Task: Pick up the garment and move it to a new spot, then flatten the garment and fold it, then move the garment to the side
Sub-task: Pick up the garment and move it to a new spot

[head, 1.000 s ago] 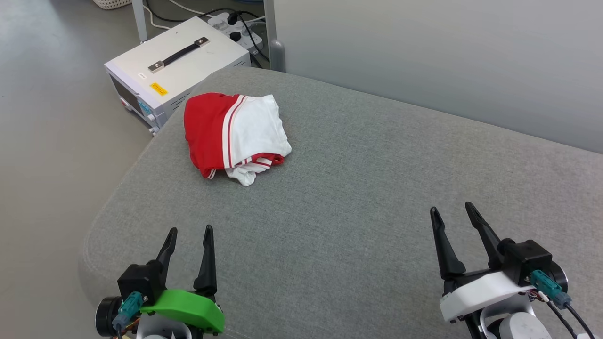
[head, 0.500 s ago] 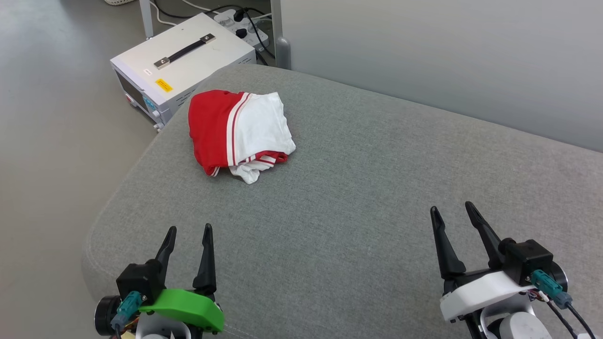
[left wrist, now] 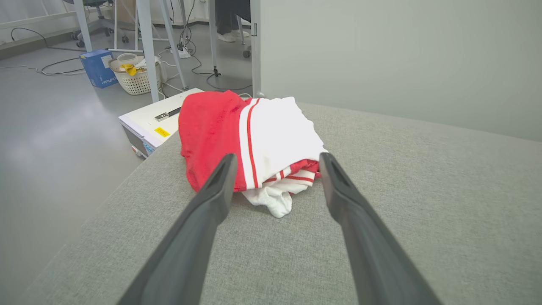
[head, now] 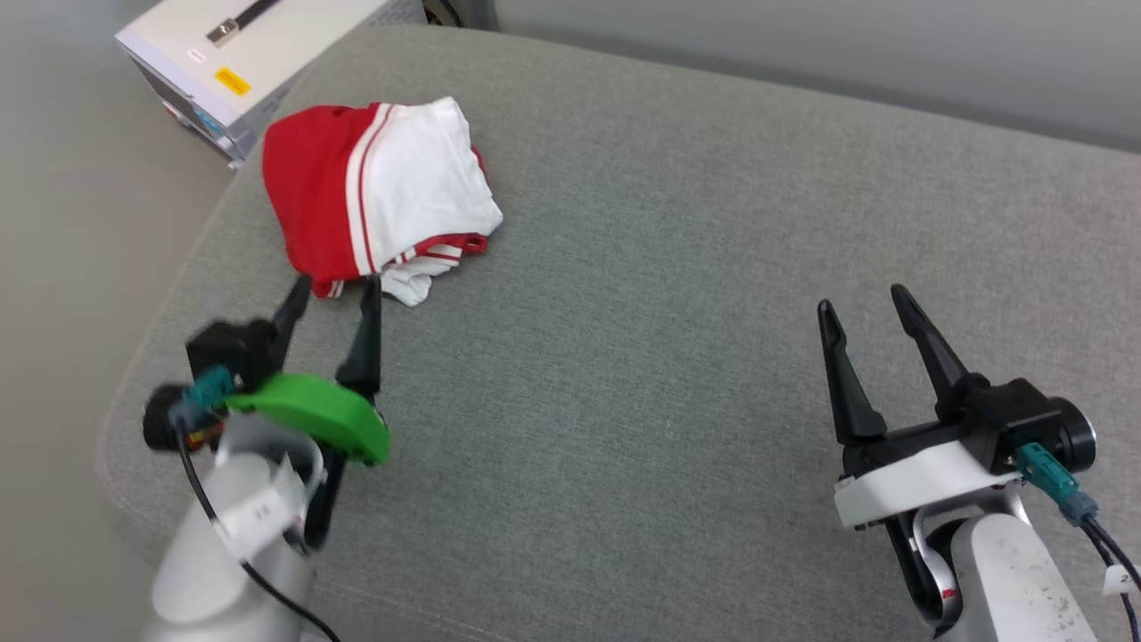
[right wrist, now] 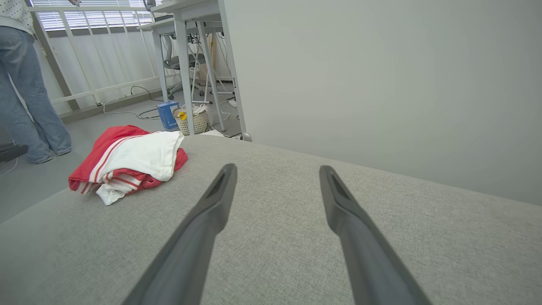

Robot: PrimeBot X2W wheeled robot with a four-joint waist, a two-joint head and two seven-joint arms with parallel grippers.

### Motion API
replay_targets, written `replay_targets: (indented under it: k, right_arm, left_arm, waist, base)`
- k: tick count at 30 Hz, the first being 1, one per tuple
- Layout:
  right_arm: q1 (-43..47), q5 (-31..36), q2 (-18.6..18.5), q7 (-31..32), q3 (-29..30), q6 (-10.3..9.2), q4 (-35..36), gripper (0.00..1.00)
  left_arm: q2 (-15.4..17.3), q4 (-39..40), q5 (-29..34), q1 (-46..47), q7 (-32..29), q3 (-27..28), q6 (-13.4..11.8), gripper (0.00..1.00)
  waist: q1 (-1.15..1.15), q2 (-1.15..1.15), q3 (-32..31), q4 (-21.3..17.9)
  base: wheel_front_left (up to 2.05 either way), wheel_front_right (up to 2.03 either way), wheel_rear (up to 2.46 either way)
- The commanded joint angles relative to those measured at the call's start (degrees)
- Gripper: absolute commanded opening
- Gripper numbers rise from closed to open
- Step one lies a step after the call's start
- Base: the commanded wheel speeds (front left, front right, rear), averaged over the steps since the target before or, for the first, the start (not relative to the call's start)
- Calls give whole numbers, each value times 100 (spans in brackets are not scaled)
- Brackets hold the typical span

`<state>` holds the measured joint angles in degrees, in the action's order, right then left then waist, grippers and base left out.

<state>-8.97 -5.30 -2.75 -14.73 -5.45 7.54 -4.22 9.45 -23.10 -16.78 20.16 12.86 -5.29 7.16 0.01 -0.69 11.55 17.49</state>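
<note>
Two dark-fingered end effectors stand with fingers spread apart, both empty. Leftmost, beyond the garment's far-left side, sits a boxy white metal case (head: 223, 53) with a yellow label. The crumpled red knit garment (head: 374, 192), with white sleeves and striped trim, lies bunched in soft, thick folds on the grey woven-fabric cushion (head: 669, 267) beneath it. The green-shelled left end effector (head: 338, 283) hovers just at the garment's near edge. I'd go in low and pinch several layers at the thick red fold, not the loose white flap. The white-shelled right end effector (head: 861, 298) sits well right of the garment, moving.
</note>
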Motion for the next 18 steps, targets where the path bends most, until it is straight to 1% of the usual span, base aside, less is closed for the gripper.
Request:
replay_targets:
  k: [1, 4, 5, 8, 10, 12, 14, 16, 18]
  right_arm:
    - [-144, 45, -12, -27, 8, -5, 56, 100]
    - [-292, 30, -12, -27, 34, -5, 144, 100]
    - [-341, 49, -12, -27, 18, -5, 163, 100]
    - [-432, 69, -12, -27, -15, -5, 192, 100]
    - [-478, 60, -12, -27, -38, -5, 211, 100]
    - [-516, 43, -12, -27, -54, -5, 218, 100]
    - [-547, 18, -12, -27, -63, -5, 222, 100]
    - [-565, -2, -12, -27, -73, -5, 231, 100]
    - [-564, -14, -12, -27, -85, -5, 232, 100]
  left_arm:
    - [220, -129, -185, 435, -165, -95, 30, 100]
    - [687, -465, -725, 1238, -766, -345, 31, 100]
    - [895, -590, -895, 1511, -1059, -442, 31, 100]
    - [1330, -908, -1403, 2088, -1911, -658, 32, 100]
    - [1658, -1185, -1779, 2451, -2590, -799, 32, 100]
    - [1931, -1396, -1998, 2710, -3064, -936, 32, 100]
    - [2103, -1631, -2225, 2915, -3420, -967, 32, 100]
    - [2188, -1840, -2457, 3067, -3722, -967, 32, 100]
    - [2291, -2016, -2559, 3170, -3913, -1026, 32, 100]
  waist:
    - [-1, 69, 824, -507]
    - [-1, 69, 1137, -676]
    - [-1, 69, 1247, -752]
    - [-1, 69, 1446, -915]
    - [-1, 69, 1560, -1025]
    - [-1, 69, 1633, -1108]
    - [-1, 69, 1686, -1177]
    - [-1, 69, 1725, -1224]
    - [-1, 69, 1741, -1258]
  base:
    - [0, 0, 0]
    - [0, 0, 0]
    - [0, 0, 0]
    - [0, 0, 0]
    - [0, 0, 0]
    - [0, 0, 0]
    - [0, 0, 0]
    - [0, 0, 0]
    - [0, 0, 0]
